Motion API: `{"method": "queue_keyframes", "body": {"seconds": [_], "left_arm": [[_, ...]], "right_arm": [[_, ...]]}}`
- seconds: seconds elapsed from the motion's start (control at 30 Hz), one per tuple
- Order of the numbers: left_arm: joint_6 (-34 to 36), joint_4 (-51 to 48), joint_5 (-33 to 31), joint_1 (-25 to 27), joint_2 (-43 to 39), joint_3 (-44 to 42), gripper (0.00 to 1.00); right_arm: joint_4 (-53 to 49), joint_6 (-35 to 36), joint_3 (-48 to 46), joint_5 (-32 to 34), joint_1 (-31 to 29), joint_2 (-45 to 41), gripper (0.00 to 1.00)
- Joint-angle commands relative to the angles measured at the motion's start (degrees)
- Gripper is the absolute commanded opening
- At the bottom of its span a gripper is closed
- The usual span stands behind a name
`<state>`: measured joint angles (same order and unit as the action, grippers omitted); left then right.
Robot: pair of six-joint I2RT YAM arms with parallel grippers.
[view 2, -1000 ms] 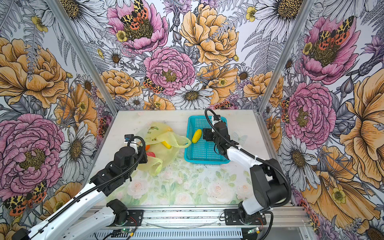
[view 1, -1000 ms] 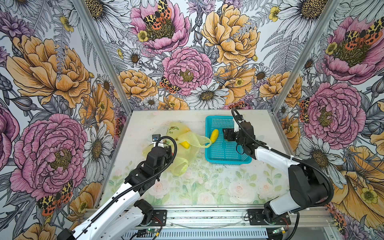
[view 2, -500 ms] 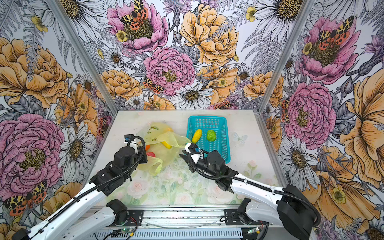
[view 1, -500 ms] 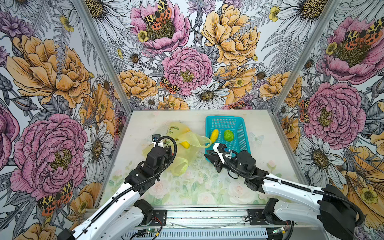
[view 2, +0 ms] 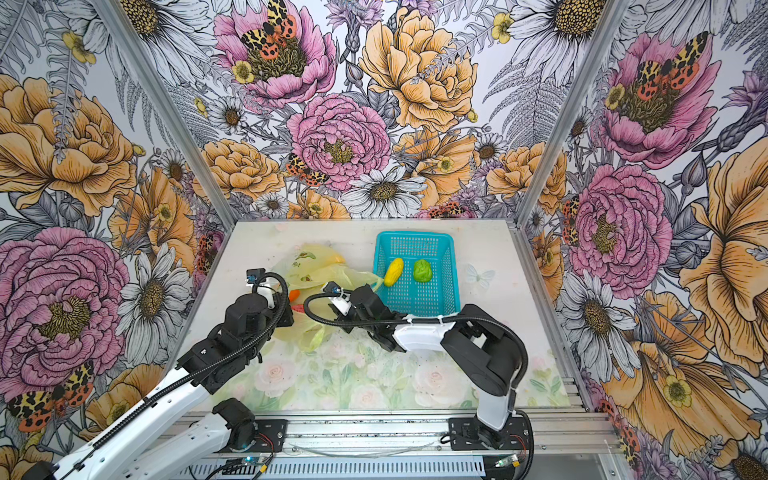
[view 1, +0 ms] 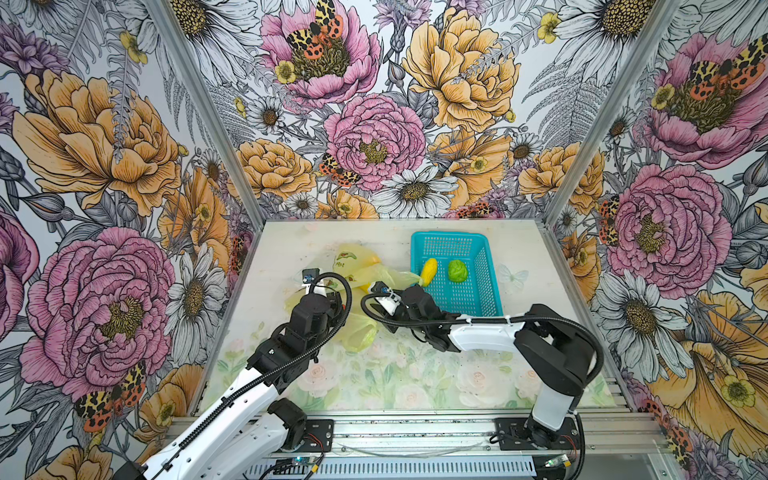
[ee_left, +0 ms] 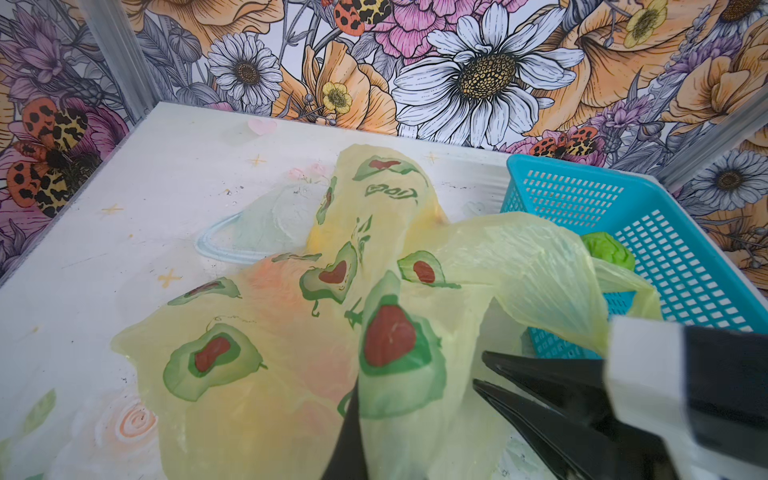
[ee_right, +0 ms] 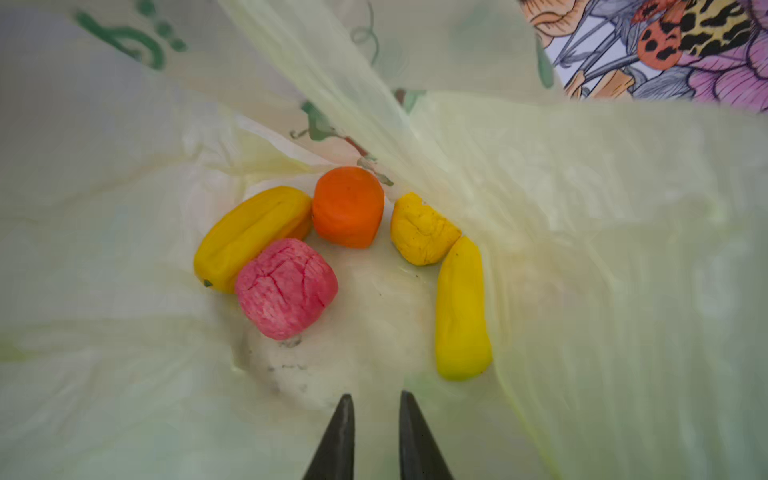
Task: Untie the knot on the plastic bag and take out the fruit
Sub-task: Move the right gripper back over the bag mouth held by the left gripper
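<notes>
– Yellow-green, thin crinkly plastic bag (ee_left: 270, 374) lies open on the table (ee_left: 104, 249), left fingers (ee_left: 347, 436) pinching its film, small toy fruit (ee_right: 348, 207) inside.
– Risk: the right fingers (ee_right: 338, 440), barely apart and empty, may snag film or nudge the pink round fruit (ee_right: 286, 289) away.

Both top views look steeply down from the front onto the whole bench (view 1: 291, 249). The left wrist camera looks low across the plastic bag (ee_left: 270, 395) toward the basket (ee_left: 685, 266); the right one peers closely inside the bag.

Yellow-green bag (ee_left: 270, 332) w/ green-red print, teal basket (view 1: 449, 235), floral walls (view 1: 374, 137).
</notes>
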<state>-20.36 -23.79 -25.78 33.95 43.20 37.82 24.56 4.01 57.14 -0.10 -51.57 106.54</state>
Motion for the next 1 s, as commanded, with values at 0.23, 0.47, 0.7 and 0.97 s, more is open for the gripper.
{"method": "queue_keyframes", "body": {"seconds": [0.23,0.47,0.7,0.97], "left_arm": [[-4.6,-8.4,3.9,1.8,0.0,12.5,0.00],[-6.2,-27.9,6.6,2.0,7.9,28.2,0.00],[-0.2,-34.6,7.7,2.1,13.1,31.1,0.00],[1.2,-37.6,3.2,2.5,16.6,29.9,0.00]], "right_arm": [[-4.6,-2.9,7.7,11.6,-0.2,9.1,0.33],[-3.0,-5.3,7.9,11.0,-0.5,10.4,0.61],[-2.5,-4.2,6.9,7.7,-0.8,9.8,0.72],[4.0,-1.7,-3.8,-6.2,-1.3,0.1,0.71]]}}
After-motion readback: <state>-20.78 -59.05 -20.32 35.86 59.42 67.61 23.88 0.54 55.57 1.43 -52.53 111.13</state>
